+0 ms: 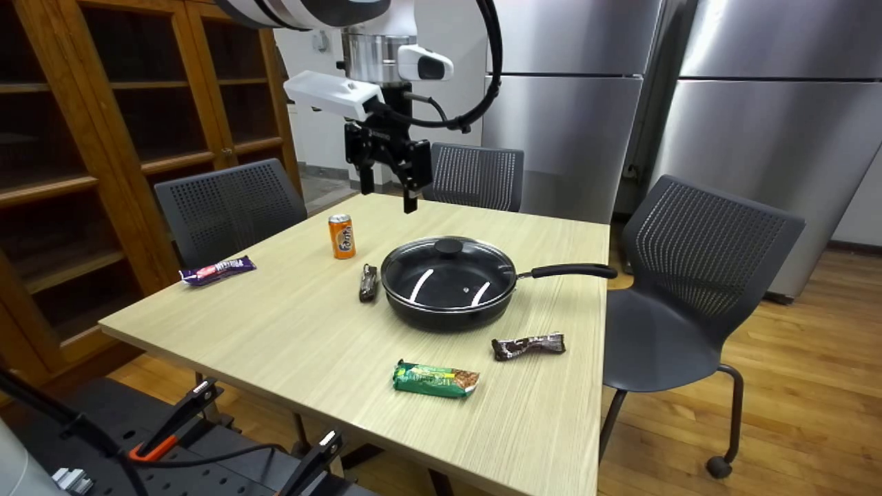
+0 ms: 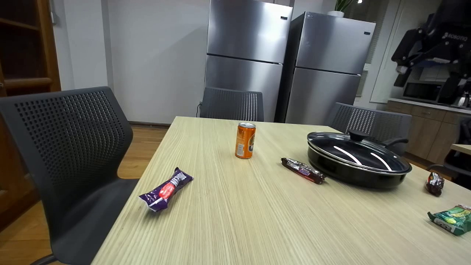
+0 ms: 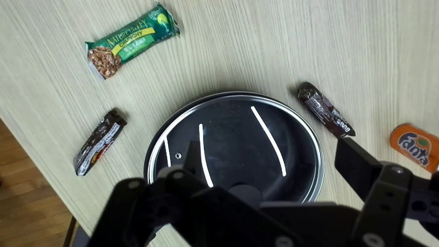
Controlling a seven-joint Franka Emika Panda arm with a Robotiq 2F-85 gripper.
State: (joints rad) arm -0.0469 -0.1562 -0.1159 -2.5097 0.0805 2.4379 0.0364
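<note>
The black pan, just one, sits on the table with one clear lid on top. One robot gripper hangs up high over the table, its two jaws wide apart. Two brown bars and one green bar lie near the pan, and one orange can stands near it too. One purple bar lies farther off, by the table's edge. Three gray chairs stand around the table, and two silver fridges are at the back.
</note>
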